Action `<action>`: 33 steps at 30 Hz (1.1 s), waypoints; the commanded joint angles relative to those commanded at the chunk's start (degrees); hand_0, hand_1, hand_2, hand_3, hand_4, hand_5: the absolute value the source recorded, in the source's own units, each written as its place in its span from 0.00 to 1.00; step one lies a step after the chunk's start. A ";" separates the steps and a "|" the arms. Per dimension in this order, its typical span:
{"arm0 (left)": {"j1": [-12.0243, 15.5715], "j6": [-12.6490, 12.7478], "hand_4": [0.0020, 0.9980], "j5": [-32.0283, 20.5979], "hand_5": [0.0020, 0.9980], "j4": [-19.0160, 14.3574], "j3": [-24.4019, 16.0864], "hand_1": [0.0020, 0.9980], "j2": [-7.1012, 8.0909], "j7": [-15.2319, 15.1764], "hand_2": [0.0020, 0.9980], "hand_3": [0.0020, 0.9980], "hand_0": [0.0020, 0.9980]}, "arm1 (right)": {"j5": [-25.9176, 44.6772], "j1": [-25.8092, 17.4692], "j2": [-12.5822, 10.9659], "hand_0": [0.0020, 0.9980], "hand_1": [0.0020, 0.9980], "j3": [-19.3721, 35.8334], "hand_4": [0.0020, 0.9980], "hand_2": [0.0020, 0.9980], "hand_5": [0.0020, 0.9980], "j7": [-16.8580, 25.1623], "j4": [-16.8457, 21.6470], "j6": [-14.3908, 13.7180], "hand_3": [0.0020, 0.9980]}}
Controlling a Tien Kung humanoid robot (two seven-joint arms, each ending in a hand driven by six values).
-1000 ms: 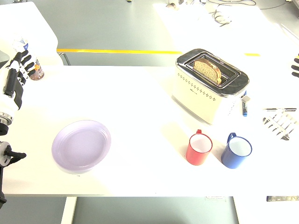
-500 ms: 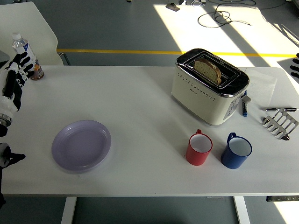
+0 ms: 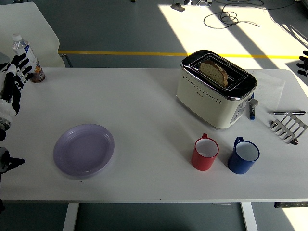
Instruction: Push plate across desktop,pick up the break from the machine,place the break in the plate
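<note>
Left hand [image 3: 13, 79] hangs over the desk's [image 3: 144, 96] far-left edge, fingers spread and loose, holding nothing. It is well apart from the plate [image 3: 84, 149], which sits flat near the front-left. The bread [image 3: 213, 72] stands in the toaster's [image 3: 215, 88] slot at the far right, its top poking out. Nothing of the task looks started: the plate seems unpushed and the bread is not yet lifted.

Risks, as I judge them: a bottle [image 3: 24, 54] stands just beside the left hand, so a careless swing toward the plate could tip it. A push on the plate's low rim could let the fingers ride up over it, or spin the plate rather than slide it. Pushed rightward, the plate could reach the red mug [image 3: 205, 153] and the blue mug [image 3: 244, 155], which stand in front of the toaster. Only a little of the slice shows, so a pinch there may slip or tear it.

Right hand [image 3: 303, 64] is cut off at the right edge; only dark fingertips show, and I cannot tell how it is set. Most of the bread is hidden in the slot. A rack [image 3: 289, 127] and a pen [image 3: 251, 109] lie right of the toaster.
</note>
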 joint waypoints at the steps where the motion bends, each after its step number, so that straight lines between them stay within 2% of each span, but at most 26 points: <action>1: -0.03 0.02 0.64 0.00 1.00 -0.01 -0.11 0.92 0.01 -0.01 0.95 0.92 0.87 | -0.11 0.20 -0.01 0.83 0.79 -0.17 0.55 0.83 0.47 -0.03 -0.01 -0.07 0.83; 8: 0.04 1.20 0.64 1.58 1.00 -0.44 0.00 0.92 0.06 -0.87 0.95 0.92 0.87 | -0.82 0.93 0.03 0.83 0.79 -0.23 0.56 0.83 0.44 -0.03 0.25 -0.24 0.84; 9: 0.33 1.74 0.64 3.60 1.00 -0.65 0.00 0.92 0.11 -1.24 0.95 0.92 0.86 | -0.73 1.01 0.02 0.83 0.79 -0.30 0.53 0.83 0.49 -0.10 0.20 -0.23 0.84; 11: 1.68 4.77 0.64 8.07 1.00 -0.24 0.13 0.92 -0.04 -3.56 0.95 0.92 0.86 | -0.33 1.17 0.19 0.83 0.79 -0.38 0.53 0.83 0.49 -0.32 0.04 -0.24 0.84; 13: 2.01 5.93 0.64 12.88 1.00 -0.09 0.11 0.92 -0.14 -4.30 0.95 0.92 0.86 | -0.28 1.19 0.25 0.83 0.79 -0.40 0.53 0.83 0.49 -0.33 0.00 -0.25 0.84; 16: 5.05 11.15 0.64 19.06 1.00 3.35 1.41 0.94 -1.33 -10.32 0.97 0.94 0.88 | 0.13 0.81 0.43 0.83 0.79 -0.40 0.54 0.83 0.49 -0.33 -0.16 -0.35 0.83; 17: 5.83 12.46 0.64 19.57 1.00 4.68 1.84 0.94 -1.69 -12.22 0.97 0.94 0.88 | 0.23 0.69 0.40 0.83 0.79 -0.37 0.54 0.83 0.49 -0.32 -0.19 -0.38 0.83; 18: 6.36 13.50 0.64 19.64 1.00 6.18 2.14 0.94 -1.93 -14.47 0.97 0.94 0.88 | 0.28 0.59 0.39 0.83 0.79 -0.33 0.54 0.83 0.49 -0.30 -0.20 -0.40 0.83; 19: 6.48 13.74 0.64 19.66 1.00 6.57 2.21 0.94 -1.99 -15.37 0.97 0.94 0.88 | 0.29 0.57 0.38 0.83 0.79 -0.32 0.54 0.83 0.49 -0.30 -0.20 -0.40 0.83; 21: 7.26 15.46 0.63 16.73 1.00 9.64 3.03 0.95 -2.49 -19.26 1.00 0.96 0.91 | 0.29 0.50 0.43 0.83 0.79 -0.09 0.54 0.83 0.48 -0.26 -0.17 -0.38 0.84; 23: 7.46 15.90 0.63 15.52 1.00 10.79 3.31 0.95 -2.60 -20.98 1.00 0.96 0.91 | 0.28 0.48 0.47 0.83 0.79 -0.02 0.54 0.83 0.48 -0.25 -0.17 -0.38 0.84; 25: 7.95 16.47 0.63 12.35 1.00 13.05 4.27 0.95 -3.08 -24.04 1.00 0.96 0.91 | 0.30 0.41 0.61 0.83 0.79 -0.07 0.54 0.83 0.48 -0.26 -0.23 -0.34 0.84; 29: 8.28 16.58 0.63 7.19 1.00 15.66 5.40 0.95 -3.82 -26.92 1.00 0.98 0.91 | 0.38 0.46 0.75 0.83 0.79 -0.34 0.54 0.83 0.48 -0.27 -0.39 -0.30 0.84; 32: 8.48 16.72 0.63 5.87 1.00 16.78 6.33 0.95 -3.95 -27.76 1.00 0.98 0.91 | 0.46 0.52 0.80 0.83 0.79 -0.45 0.54 0.83 0.48 -0.24 -0.42 -0.31 0.84; 33: 8.55 17.10 0.62 5.09 1.00 17.42 6.95 0.97 -4.07 -28.43 1.00 0.98 0.94 | 0.44 0.54 0.84 0.83 0.79 -0.45 0.54 0.83 0.48 -0.24 -0.43 -0.28 0.84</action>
